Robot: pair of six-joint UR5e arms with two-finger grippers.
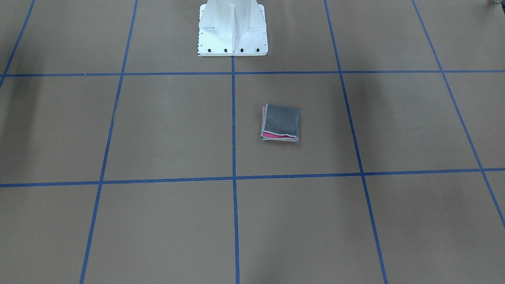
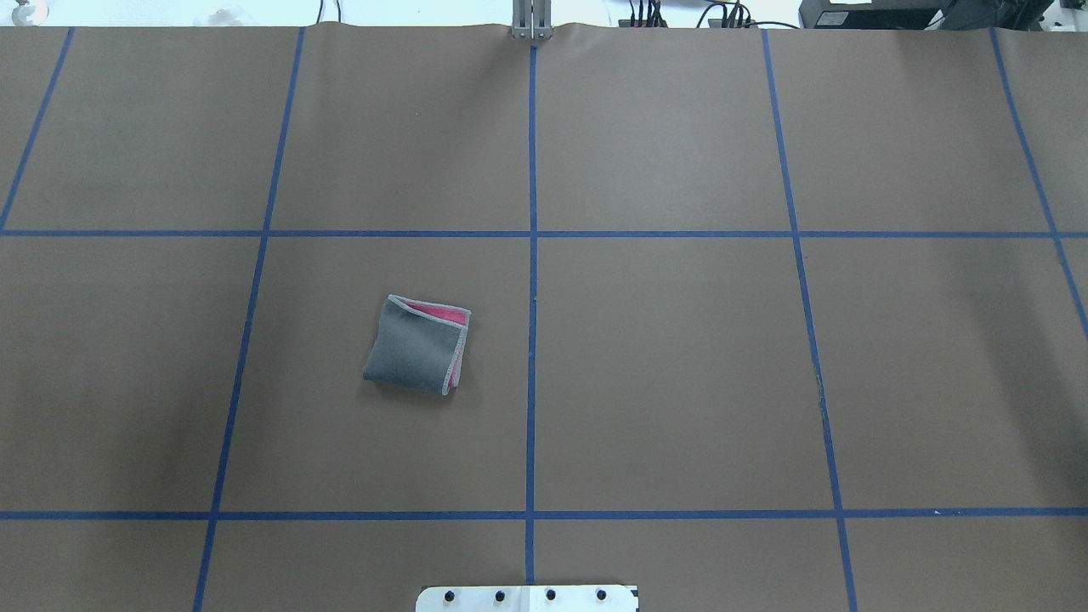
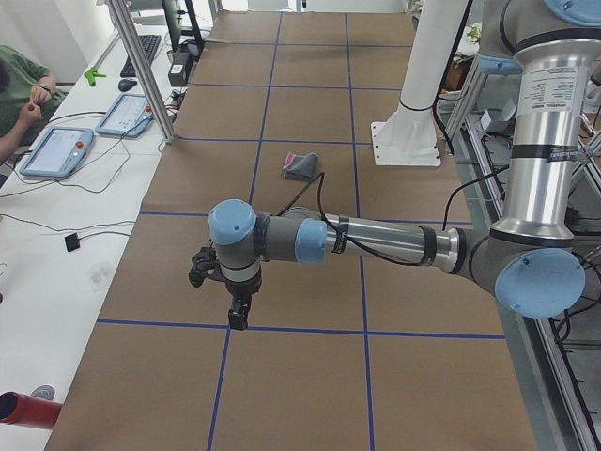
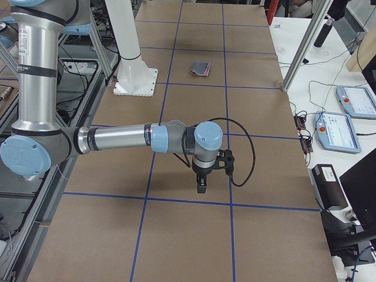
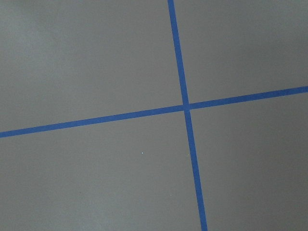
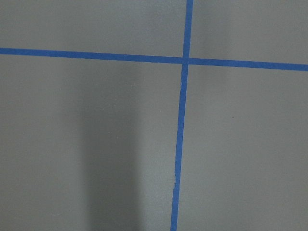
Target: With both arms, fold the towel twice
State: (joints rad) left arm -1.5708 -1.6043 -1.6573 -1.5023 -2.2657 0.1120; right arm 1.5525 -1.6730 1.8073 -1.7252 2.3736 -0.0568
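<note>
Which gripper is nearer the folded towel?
Left. The towel lies just left of the blue centre line; the left gripper hangs further out on that side, the right gripper across the line, far out right.

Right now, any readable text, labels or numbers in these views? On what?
Nothing can be read.
Printed label on the left arm: too small to read.
Printed label on the right arm: too small to read.
Tablet screens on the side desk: blurred.
Towel: no text visible.
</note>
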